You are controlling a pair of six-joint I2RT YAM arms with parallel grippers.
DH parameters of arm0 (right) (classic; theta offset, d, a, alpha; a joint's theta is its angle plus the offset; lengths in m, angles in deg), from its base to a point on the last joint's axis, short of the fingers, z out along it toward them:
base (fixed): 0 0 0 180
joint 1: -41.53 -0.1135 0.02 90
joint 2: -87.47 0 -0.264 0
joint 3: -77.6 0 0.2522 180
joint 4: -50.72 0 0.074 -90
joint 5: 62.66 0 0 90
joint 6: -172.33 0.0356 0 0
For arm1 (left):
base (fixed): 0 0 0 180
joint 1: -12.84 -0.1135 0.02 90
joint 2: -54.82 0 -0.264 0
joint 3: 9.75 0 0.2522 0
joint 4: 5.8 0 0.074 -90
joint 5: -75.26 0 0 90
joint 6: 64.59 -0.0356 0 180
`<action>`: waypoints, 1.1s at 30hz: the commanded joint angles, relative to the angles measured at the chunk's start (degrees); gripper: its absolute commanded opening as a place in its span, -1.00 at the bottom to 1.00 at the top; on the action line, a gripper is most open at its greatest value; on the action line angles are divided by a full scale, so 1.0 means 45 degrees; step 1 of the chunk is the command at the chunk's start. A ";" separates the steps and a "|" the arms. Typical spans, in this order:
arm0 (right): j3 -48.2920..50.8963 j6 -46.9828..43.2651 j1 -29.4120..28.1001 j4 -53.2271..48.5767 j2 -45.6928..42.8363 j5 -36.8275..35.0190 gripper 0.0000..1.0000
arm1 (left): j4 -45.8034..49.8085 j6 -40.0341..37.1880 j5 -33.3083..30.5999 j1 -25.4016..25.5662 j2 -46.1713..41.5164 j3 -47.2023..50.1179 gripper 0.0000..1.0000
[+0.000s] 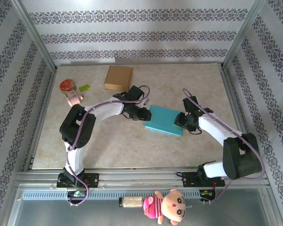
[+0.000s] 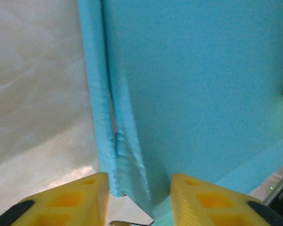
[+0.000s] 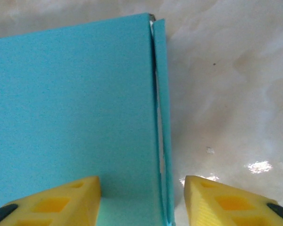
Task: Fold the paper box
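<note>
The blue paper box (image 1: 165, 120) lies flat near the middle of the desk (image 1: 132, 146), and I have one arm at each short end of it. On the left wrist camera the left jaws straddle the box's (image 2: 198, 84) end wall, where a loose side flap (image 2: 99, 94) stands just off the main panel. The yellow fingers (image 2: 70, 200) sit on either side of that edge and close against it. I cannot tell whether they are actually pinching the paper or only bracketing it. On the right wrist camera the right jaws are released. One of the fingers (image 3: 226, 202) stands over bare desk, apart from the box (image 3: 70, 103), and the other hangs over the blue top panel, with the narrow side strip (image 3: 161, 94) between them. Toward the back of the desk sits a closed brown cardboard box (image 1: 118, 77). To the left of it there is a red round tin (image 1: 67, 86), a small green piece (image 1: 84, 87) and a pink object (image 1: 74, 99). A plush doll (image 1: 170, 206) lies on the rail in front of the arm bases.
</note>
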 commanded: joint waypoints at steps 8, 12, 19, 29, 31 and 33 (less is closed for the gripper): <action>0.0117 0.0423 -0.0184 0.0418 0.0028 0.0239 -0.18 | -0.1603 0.1364 0.1470 0.0148 0.0445 0.0251 -0.63; 0.0099 0.0484 -0.0197 0.0420 -0.0113 0.0236 -0.18 | -0.2027 0.1758 0.1613 0.0147 0.0408 0.0367 -0.67; 0.0683 -0.0075 -0.0501 0.0494 0.0360 -0.1950 -0.21 | -0.1690 0.1019 0.0598 0.0147 0.0579 0.0746 -0.58; -0.1071 -0.0864 -0.0949 -0.1209 -0.0393 -0.2669 -0.06 | -0.0848 -0.0266 -0.0936 0.0124 -0.0704 0.0600 -0.20; -0.1358 -0.0797 -0.0829 -0.1185 -0.0965 -0.2737 0.05 | -0.0912 -0.0302 -0.1193 0.0110 -0.0886 0.0387 -0.13; -0.1378 -0.0625 -0.0487 -0.1037 -0.1310 -0.2913 0.24 | -0.1188 -0.0137 -0.1458 0.0069 -0.0891 0.0277 -0.01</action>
